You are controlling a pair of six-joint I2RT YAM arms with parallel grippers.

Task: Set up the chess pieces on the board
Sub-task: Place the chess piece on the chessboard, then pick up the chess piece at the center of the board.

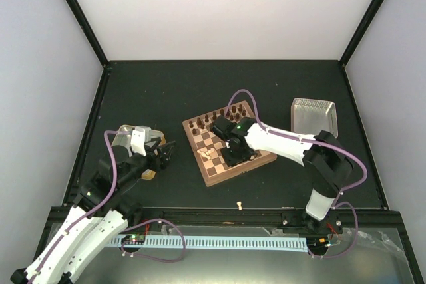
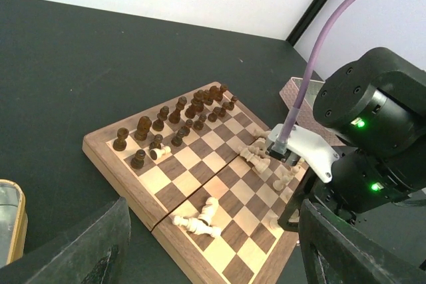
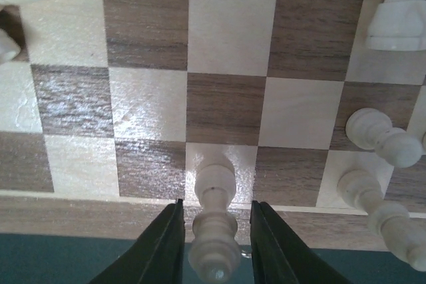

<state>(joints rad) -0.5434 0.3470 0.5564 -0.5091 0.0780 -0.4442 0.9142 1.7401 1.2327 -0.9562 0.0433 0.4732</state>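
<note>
The board [image 1: 212,172] lies at the table's middle, with dark chessmen [image 2: 180,114] ranked along its far side. Cream chess pieces [image 2: 198,221] lie toppled near its left edge, and others cluster by the right arm [image 2: 263,161]. My right gripper [image 3: 216,231] hangs over the board's edge row, open. A cream piece [image 3: 214,194] stands on a light square between its fingers [image 3: 163,244], with a gap on each side. My left gripper [image 2: 213,231] stays open and empty, to the left of the board [image 2: 126,177].
One cream piece [image 1: 238,204] rests on the table in front of the board. A metal tray [image 1: 313,121] sits at the back right, and another tray [image 1: 126,134] lies under the left arm. More cream pieces [image 3: 383,138] lie to the right of the standing one.
</note>
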